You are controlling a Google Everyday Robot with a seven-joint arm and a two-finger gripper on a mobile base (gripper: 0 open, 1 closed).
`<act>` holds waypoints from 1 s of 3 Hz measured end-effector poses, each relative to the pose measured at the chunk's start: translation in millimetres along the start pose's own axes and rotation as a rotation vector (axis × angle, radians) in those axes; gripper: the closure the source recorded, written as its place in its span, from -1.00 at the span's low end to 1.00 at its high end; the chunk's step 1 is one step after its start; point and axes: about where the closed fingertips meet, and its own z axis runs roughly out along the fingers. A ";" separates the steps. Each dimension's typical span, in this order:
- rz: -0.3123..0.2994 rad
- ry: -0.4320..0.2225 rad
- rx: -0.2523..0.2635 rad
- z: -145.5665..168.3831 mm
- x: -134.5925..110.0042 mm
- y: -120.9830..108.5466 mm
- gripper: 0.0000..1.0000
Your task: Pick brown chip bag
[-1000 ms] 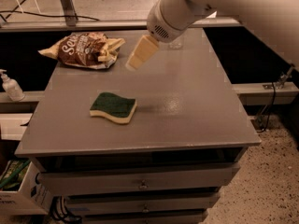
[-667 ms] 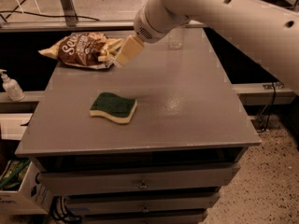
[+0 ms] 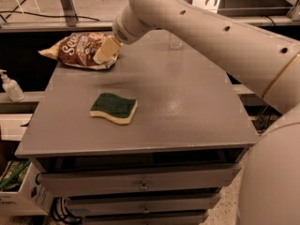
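Leftward and lower than a second ago, the gripper has swung from above the back of the tabletop to the right end of the brown chip bag, and the arm now fills much more of the upper right of the view. The bag and the sponge lie where they lay before.

From the single camera view, the gripper's pale tip overlaps the bag's right edge at the far left corner of the grey cabinet top. Whether it touches the foil cannot be told, but the gripper is open. The bag is crumpled, lying flat with its white lettering facing up and its pale yellow edge pointing left past the corner. The green-and-yellow sponge sits green side up nearer the front, well apart from the bag and left of centre. Below the top, three drawers show, the upper two with small handles. A white pump bottle stands on a low ledge to the left of the cabinet, and a cardboard box sits on the floor at lower left.
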 end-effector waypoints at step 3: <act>0.150 -0.020 -0.078 92.1 -9.2 21.2 -0.61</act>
